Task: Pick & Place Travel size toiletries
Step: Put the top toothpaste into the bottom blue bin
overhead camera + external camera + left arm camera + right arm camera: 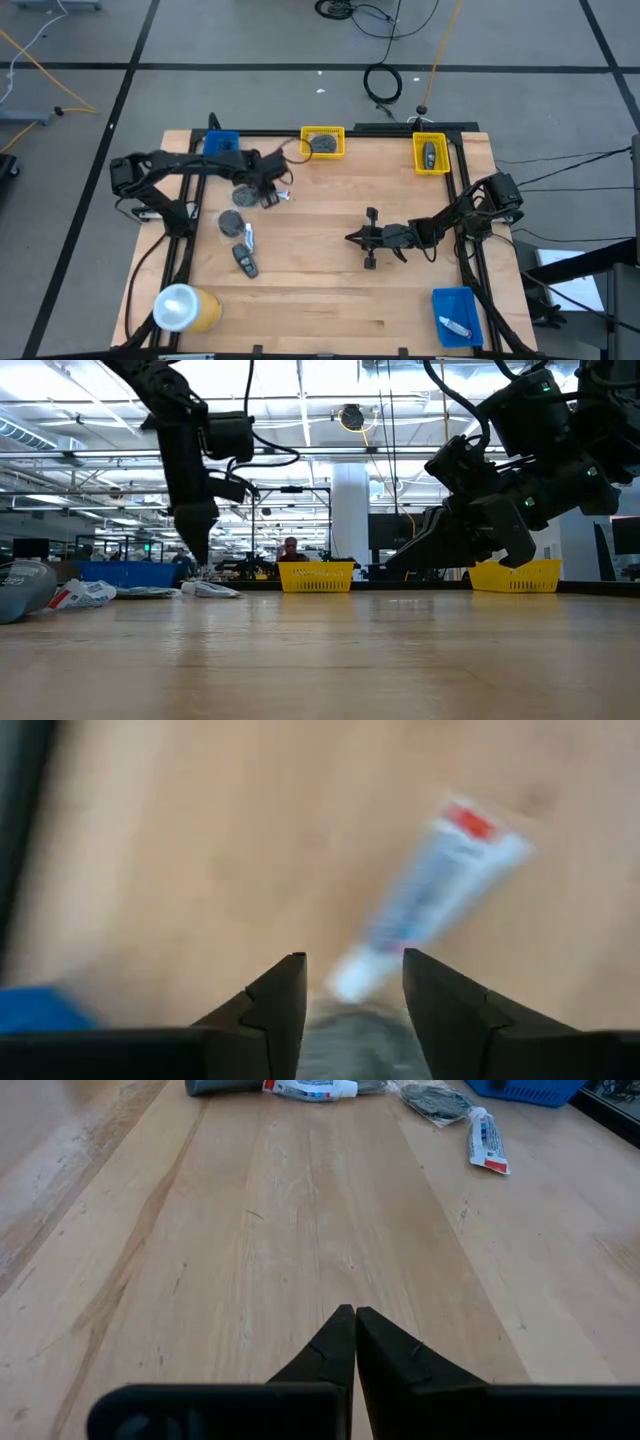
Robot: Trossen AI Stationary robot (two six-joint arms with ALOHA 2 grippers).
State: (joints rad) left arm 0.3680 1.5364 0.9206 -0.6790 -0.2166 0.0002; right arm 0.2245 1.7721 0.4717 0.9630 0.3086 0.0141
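We see the left hand (268, 188) hovering low over a small white tube (430, 900) near the back left of the wooden surface (330, 300), its fingers spread and gripping nothing. The right hand (352, 238) waits mid-surface, fingers pressed together. Some bins already hold items: a grey disc (322, 144), a black piece (429, 155), another tube (455, 326). Several toiletries (243, 243) remain loose, so we judge the sorting partway done.

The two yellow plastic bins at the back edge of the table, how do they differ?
The yellow bin nearer the middle holds a grey round disc; the yellow bin by the right corner holds a black oblong piece. The middle bin lies closer to the left gripper, the corner bin closer to the right arm. Both are small yellow mesh-walled bins, each holding one item.
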